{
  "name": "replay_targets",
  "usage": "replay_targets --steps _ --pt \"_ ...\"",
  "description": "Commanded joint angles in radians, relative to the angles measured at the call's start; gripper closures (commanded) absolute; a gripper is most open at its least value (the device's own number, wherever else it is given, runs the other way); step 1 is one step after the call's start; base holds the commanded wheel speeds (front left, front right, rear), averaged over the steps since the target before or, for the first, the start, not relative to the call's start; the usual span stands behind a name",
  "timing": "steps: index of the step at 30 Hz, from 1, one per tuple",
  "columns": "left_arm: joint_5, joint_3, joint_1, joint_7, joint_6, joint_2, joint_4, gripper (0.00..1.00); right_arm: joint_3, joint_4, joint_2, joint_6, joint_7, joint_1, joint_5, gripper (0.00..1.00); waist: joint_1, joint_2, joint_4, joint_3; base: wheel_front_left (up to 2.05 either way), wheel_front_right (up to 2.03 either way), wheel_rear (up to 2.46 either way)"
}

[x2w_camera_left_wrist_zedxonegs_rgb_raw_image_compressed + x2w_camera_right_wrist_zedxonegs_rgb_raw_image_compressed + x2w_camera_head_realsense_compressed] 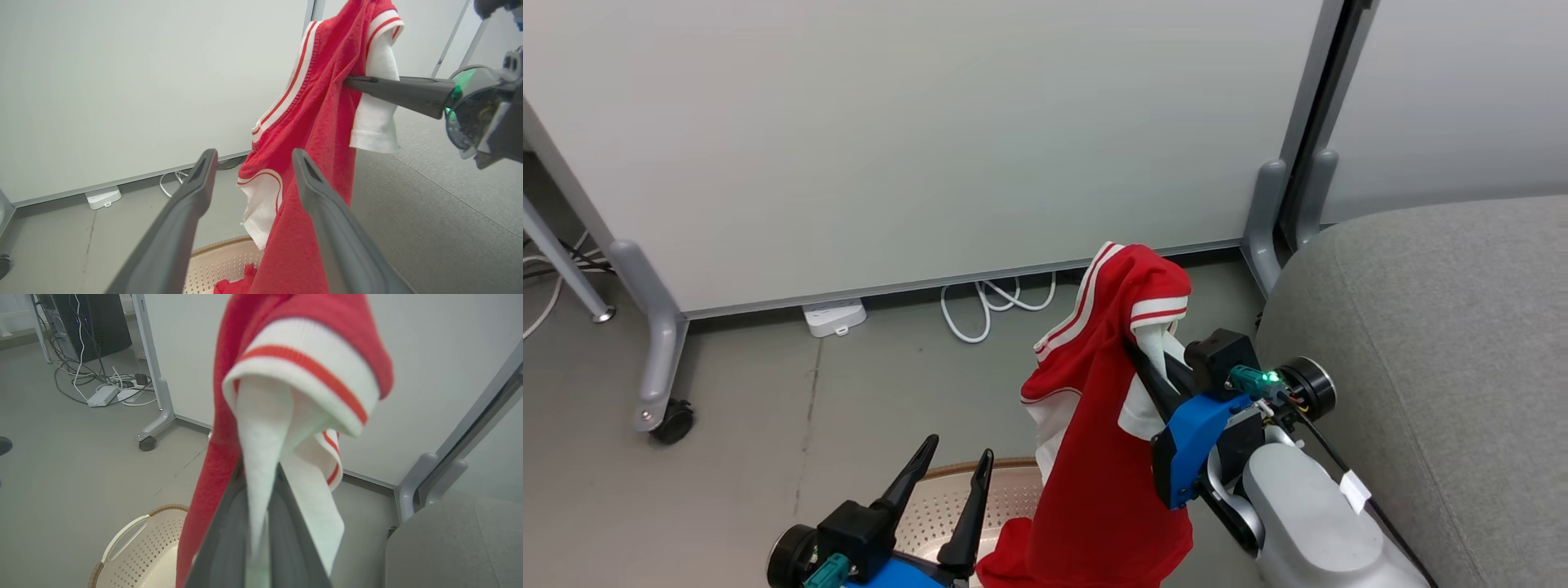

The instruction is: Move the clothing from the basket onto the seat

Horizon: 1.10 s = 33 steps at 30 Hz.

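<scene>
Clothing (1103, 474) (red, white-trimmed) clamped in right pincer (1135, 349), hanging above basket (1013, 495), left pincer (958, 447) parted, empty.

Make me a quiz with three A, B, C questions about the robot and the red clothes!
1. In the head view, where is the grey seat compared with the basket?
A. to its left
B. to its right
C. underneath it

2. What colour is the stripe trim on the red garment?
A. white
B. blue
C. black

3. What is the right gripper doing?
A. open and empty
B. shut on the red garment
C. lying flat on the ground

Answers:
1 B, the grey seat takes up the right side while the basket sits at the bottom middle.
2 A, white bands with thin red lines edge the red garment.
3 B, the right gripper pinches the red garment, which hangs in the air over the basket.
</scene>
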<state>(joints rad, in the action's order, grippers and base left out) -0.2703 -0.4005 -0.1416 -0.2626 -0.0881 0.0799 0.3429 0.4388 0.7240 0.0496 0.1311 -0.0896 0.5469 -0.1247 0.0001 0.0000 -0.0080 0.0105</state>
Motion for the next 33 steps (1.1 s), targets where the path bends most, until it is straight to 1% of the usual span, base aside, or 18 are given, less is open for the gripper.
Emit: replay_targets --steps 1,6,7,22,28,31,33 --pt "0.006 0.007 0.008 -0.004 -0.006 -0.003 0.001 0.00 -0.004 -0.002 0.002 -0.001 -0.002 0.001 0.001 1.00 -0.0001 0.0000 -0.030 -0.006 0.00 0.00 0.00" --pt "0.022 0.021 0.003 -0.003 -0.016 -0.010 -0.004 0.00 -0.001 -0.001 0.001 -0.001 -0.003 0.009 -0.002 1.00 -0.0001 0.0000 -0.109 -0.014 0.00 0.00 0.00" --pt "0.022 0.021 0.003 -0.003 -0.016 -0.010 -0.004 0.00 -0.001 -0.001 0.001 -0.001 -0.003 0.009 -0.002 1.00 -0.0001 0.0000 -0.109 -0.014 0.00 0.00 0.00" --pt "0.037 0.042 -0.007 -0.004 -0.033 -0.025 -0.013 0.00 -0.001 0.005 0.001 -0.001 -0.003 0.015 0.009 1.00 -0.0001 0.0000 -0.398 -0.025 0.00 0.00 0.00" --pt "0.042 0.047 -0.015 -0.003 -0.036 -0.026 -0.012 0.00 -0.012 0.008 0.001 -0.001 -0.006 0.013 0.017 1.00 -0.0001 0.0000 -0.481 -0.033 0.00 0.00 0.00" --pt "0.043 0.044 -0.022 -0.004 -0.036 -0.027 -0.009 0.00 -0.017 0.007 0.001 -0.001 -0.006 0.010 0.016 1.00 -0.0001 0.0000 -0.511 -0.038 0.00 0.00 0.00" --pt "0.045 0.039 -0.029 -0.003 -0.036 -0.027 -0.007 0.00 -0.026 0.003 0.001 -0.001 -0.010 0.005 0.015 1.00 -0.0001 0.0000 -0.518 -0.044 0.00 0.00 0.00"
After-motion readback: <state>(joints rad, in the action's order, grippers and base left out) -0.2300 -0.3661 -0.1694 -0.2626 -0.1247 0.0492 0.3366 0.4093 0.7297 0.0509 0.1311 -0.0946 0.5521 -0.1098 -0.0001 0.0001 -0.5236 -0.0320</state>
